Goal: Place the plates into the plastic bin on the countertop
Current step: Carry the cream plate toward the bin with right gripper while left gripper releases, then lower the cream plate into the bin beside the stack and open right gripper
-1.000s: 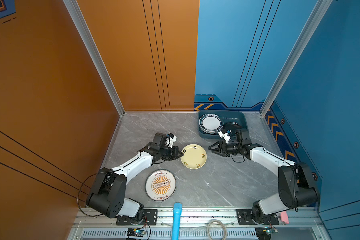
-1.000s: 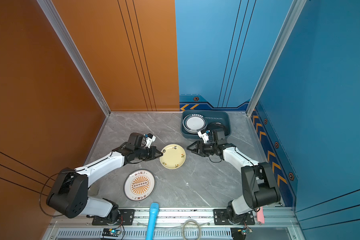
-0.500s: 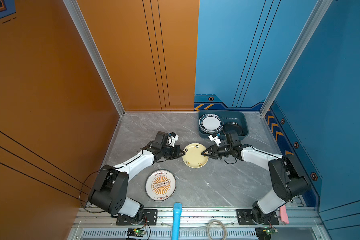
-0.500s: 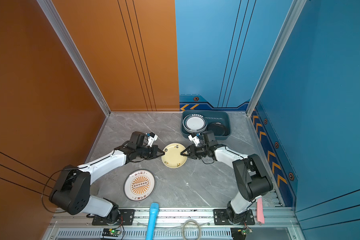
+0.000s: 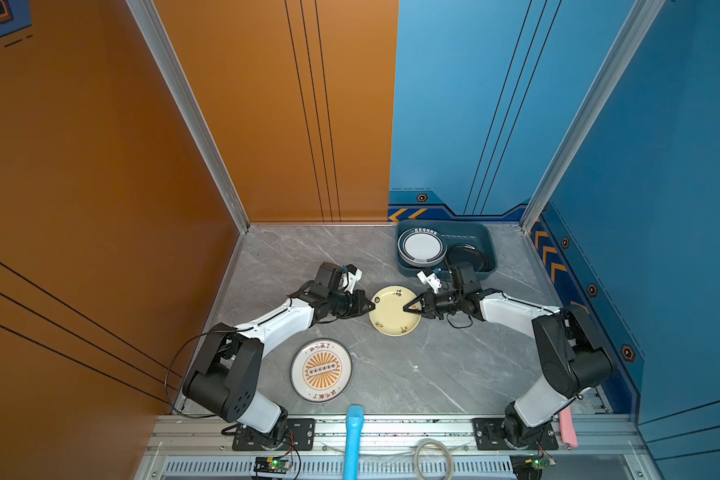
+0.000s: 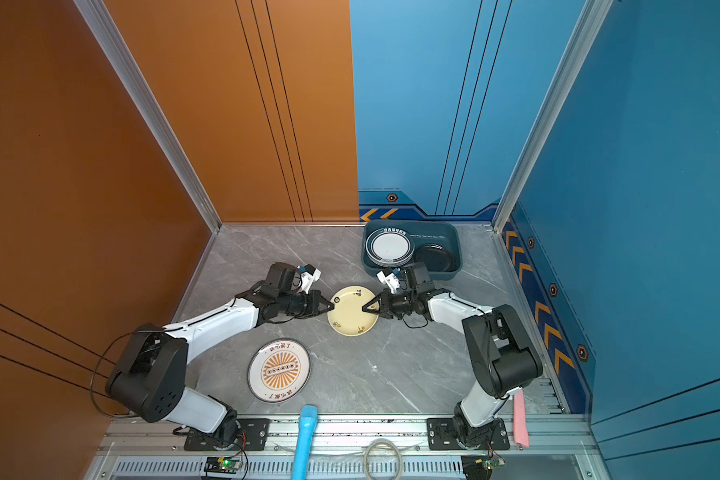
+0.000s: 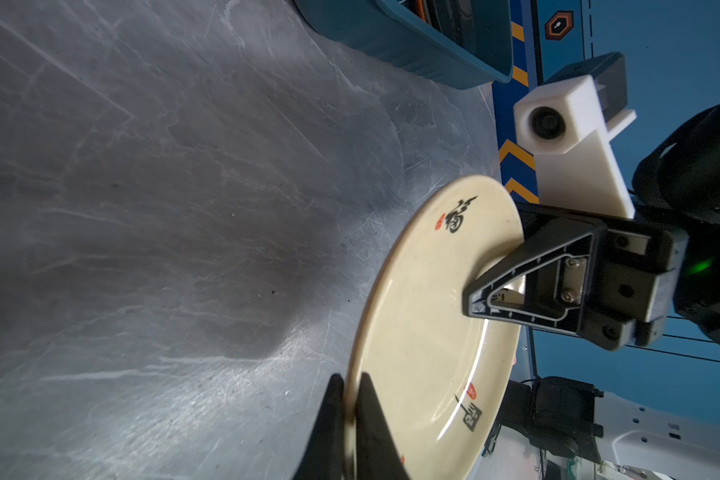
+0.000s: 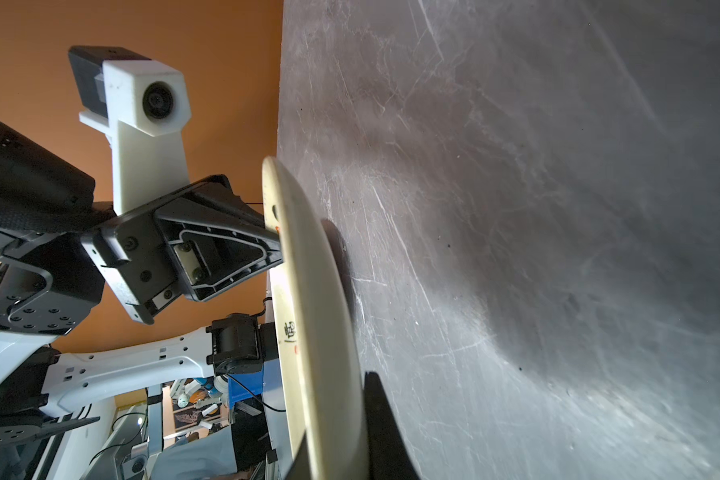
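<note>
The left gripper (image 5: 371, 306) and the right gripper (image 5: 407, 309) each pinch the rim of the cream plate (image 5: 393, 316), one on each side (jaws almost closed). The plate is just outside the plastic bin (image 5: 466, 228), on the robot's side. The sunburst plate (image 5: 321, 370) lies farther from the bin, on the countertop (image 5: 454, 365).

In both top views the left arm (image 5: 275, 324) lies low, reaching towards 2 o'clock, and the left gripper (image 5: 373, 306) points to 3 o'clock with jaws nipped on the cream plate (image 5: 389, 319) at its 9 o'clock rim. The right arm (image 5: 512, 307) folds towards 10 o'clock; the right gripper (image 5: 407, 309) points to 9 o'clock, clamped on the 3 o'clock rim
</note>
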### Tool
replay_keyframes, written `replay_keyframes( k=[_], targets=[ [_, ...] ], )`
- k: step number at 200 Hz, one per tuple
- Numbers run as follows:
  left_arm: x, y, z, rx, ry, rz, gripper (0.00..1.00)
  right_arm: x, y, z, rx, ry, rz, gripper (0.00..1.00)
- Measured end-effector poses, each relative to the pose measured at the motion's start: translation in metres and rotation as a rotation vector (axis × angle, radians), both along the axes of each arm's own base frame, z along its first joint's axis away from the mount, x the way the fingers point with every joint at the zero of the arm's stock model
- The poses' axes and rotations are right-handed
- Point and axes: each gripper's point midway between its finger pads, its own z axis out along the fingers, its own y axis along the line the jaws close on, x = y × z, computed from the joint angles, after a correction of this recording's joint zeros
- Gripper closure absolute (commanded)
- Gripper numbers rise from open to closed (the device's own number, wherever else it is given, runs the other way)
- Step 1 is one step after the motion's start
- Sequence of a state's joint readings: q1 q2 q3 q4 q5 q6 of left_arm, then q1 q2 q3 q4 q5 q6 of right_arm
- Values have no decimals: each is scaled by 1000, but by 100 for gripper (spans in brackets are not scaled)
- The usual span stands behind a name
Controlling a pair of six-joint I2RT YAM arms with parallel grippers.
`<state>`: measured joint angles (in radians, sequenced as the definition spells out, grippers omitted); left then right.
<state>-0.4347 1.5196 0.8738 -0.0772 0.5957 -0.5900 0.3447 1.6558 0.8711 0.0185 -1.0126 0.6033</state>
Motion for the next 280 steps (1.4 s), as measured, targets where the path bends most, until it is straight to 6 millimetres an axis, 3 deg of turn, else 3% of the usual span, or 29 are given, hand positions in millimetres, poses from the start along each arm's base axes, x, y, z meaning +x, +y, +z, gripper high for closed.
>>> replay_keyframes(
  k=[28,57,78,117,197,223,280],
  targets=[
    [-4,-5,0,4,-4,-17,59,3,0,8,-20,-9,6,100],
    [-5,1,5,18,-32,-11,38,19,-11,31,-52,-54,-21,100],
    [-3,7,21,12,-85,7,1,36,-27,46,-85,-83,-68,100],
    [-5,22,34,16,-130,48,2,70,-67,70,-152,-111,-194,100],
    [-21,67,11,80,-103,156,2,136,-170,123,-334,-204,-534,100],
    [-23,83,7,85,-102,197,2,152,-196,116,-422,-186,-613,100],
    [-28,97,4,91,-87,232,2,178,-234,72,-606,-92,-685,100]
  ],
)
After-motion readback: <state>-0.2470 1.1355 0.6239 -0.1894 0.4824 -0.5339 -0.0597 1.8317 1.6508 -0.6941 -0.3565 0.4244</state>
